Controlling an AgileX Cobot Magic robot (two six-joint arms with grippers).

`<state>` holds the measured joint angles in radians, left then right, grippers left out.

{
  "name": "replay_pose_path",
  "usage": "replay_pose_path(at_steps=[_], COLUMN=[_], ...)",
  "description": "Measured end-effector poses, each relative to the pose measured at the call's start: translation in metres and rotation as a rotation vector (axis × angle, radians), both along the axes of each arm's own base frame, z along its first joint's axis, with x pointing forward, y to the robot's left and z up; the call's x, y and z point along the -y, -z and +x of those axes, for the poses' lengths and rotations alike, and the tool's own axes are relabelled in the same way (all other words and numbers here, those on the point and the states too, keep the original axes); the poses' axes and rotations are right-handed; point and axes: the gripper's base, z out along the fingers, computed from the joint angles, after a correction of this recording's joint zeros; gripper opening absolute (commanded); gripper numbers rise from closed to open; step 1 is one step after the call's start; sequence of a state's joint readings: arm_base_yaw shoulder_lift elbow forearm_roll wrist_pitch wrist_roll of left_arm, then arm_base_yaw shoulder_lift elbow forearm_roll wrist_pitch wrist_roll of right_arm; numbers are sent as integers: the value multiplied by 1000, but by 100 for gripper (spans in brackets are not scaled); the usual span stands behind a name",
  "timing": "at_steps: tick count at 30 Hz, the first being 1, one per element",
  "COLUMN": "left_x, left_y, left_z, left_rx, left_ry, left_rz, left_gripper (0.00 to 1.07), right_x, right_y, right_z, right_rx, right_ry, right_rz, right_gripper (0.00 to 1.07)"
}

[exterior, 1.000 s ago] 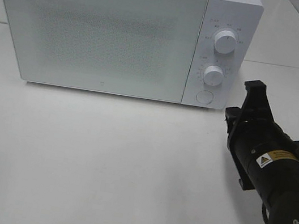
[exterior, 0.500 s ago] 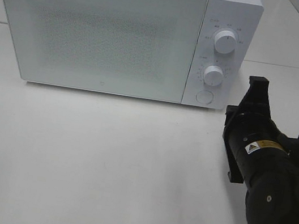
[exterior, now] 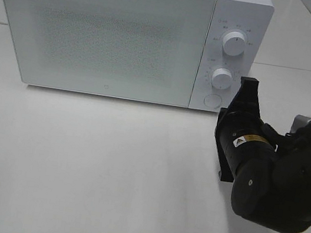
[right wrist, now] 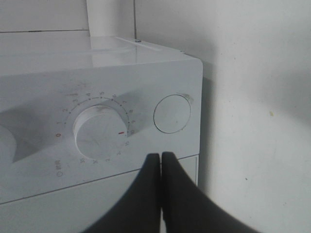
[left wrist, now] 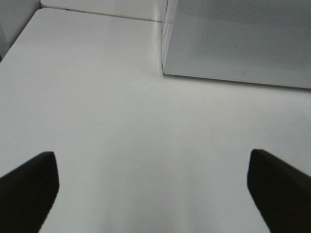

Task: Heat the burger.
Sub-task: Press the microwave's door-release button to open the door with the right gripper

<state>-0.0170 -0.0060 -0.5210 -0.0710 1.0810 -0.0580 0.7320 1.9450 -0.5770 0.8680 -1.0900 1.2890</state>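
My right gripper (exterior: 248, 84) has swung in from the side, closer to the microwave's (exterior: 98, 29) control panel. My right arm reaches low over the table (exterior: 106, 162). Its fingers are pressed together and aim between the lower dial (right wrist: 99, 133) and the round button (right wrist: 171, 114). My left gripper (left wrist: 150, 162) hangs spread wide over the tabletop. The microwave door is shut, and the burger is out of sight.

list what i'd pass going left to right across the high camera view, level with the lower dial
microwave door → lower dial → right gripper, its jaws shut. The upper dial and the round button sit above and below the lower dial, so they are left out.
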Motion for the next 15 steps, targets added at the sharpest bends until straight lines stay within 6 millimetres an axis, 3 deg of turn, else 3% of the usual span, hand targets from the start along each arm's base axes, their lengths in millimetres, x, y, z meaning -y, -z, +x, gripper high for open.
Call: replay_pose_path(at_steps=[10,15], left_x=[0,0], left_y=[0,0], left_z=[0,0], left_rx=[0,0], left_ry=[0,0], left_rz=[0,0], left_gripper=[98,98], right_x=[4,2], right_y=[-3,7], right_z=[30,40], right_rx=[-41,-68], right_ry=[-14,-28], right_rz=[24,8], right_gripper=[0,0])
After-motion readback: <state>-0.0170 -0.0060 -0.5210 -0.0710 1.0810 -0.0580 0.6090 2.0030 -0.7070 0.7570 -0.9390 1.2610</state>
